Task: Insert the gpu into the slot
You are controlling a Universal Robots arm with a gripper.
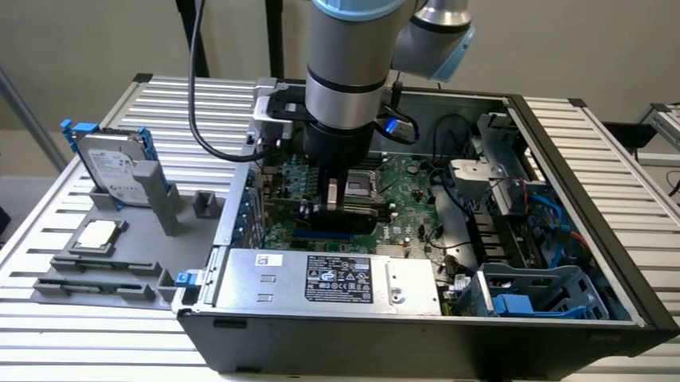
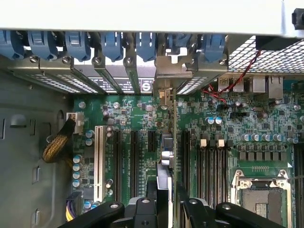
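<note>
Your gripper (image 2: 166,202) clamps one thin, flat black gpu card (image 2: 167,154) between its two fingers (image 2: 137,211), edge down over the green motherboard (image 2: 137,114); its long axis parallels the one white slot (image 2: 99,161), metal bracket (image 2: 167,76) ahead of the jaws.

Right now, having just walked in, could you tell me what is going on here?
The robot arm reaches down into the open computer case, its gripper closed on the gpu, a thin black card held on edge over the green motherboard. In the wrist view the card runs in line with the long slots, its metal bracket at the case's rear openings. Whether it is fully seated cannot be told.
</note>
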